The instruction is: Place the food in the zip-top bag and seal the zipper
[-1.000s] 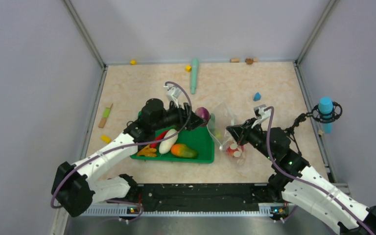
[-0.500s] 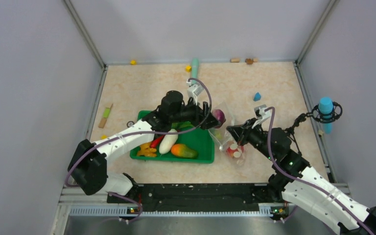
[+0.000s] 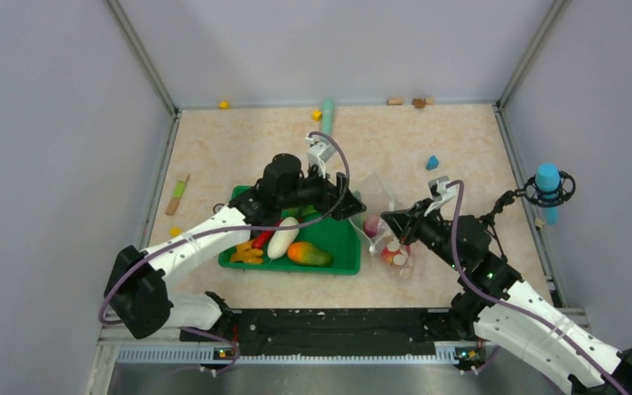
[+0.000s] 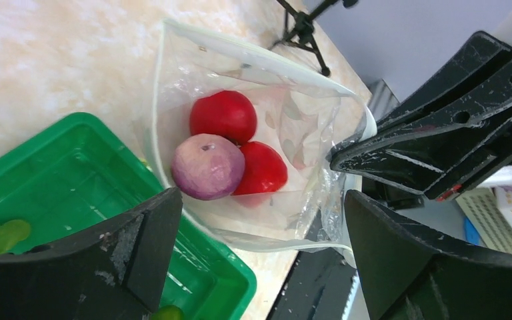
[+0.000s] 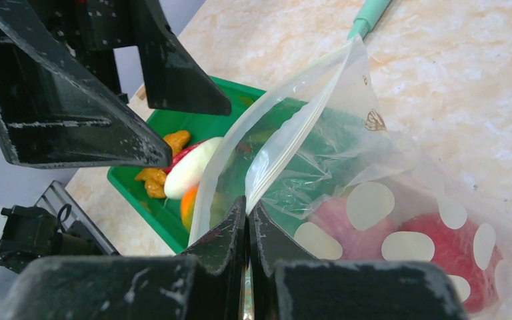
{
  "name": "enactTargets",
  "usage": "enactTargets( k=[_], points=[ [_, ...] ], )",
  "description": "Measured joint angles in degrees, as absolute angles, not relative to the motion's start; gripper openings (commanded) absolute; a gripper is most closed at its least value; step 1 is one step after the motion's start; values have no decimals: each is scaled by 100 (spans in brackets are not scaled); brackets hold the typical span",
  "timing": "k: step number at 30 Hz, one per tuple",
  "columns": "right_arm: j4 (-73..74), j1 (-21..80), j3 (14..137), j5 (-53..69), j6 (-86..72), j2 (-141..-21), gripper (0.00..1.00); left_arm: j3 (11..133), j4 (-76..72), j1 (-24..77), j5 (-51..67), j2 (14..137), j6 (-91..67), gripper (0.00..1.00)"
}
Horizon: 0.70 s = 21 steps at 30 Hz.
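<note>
Two glossy tomatoes [image 4: 223, 115], one purple onion [image 4: 208, 167] inside crinkly bag [image 4: 293, 137]; right pincer [image 5: 247, 207] pinches its rim, left pincer [image 4: 263, 200] gapes.

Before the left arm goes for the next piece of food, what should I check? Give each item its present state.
1. Purple onion lying loose inside the zip-top bag: ok.
2. Left gripper open: ok.
3. Right gripper shut on the bag's mouth edge: ok.
4. Bag mouth gaping: ok.
5. White radish and mango lie free in the green tray: ok.
6. Zipper closed: not ok, not yet due.
</note>
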<state>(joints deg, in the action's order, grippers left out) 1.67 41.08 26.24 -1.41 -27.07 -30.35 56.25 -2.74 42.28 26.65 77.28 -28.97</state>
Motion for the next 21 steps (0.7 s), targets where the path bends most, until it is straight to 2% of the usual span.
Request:
enactTargets(
  k=[12,21],
  points=[
    [172,4108,2622,-156,-2703,-2965,0,4222,209,4228,-290,5631,-2842,97],
    [172,4108,2622,-187,-2700,-3039,0,4005,1081,4226,-1562,5677,-2825,97]
  ],
)
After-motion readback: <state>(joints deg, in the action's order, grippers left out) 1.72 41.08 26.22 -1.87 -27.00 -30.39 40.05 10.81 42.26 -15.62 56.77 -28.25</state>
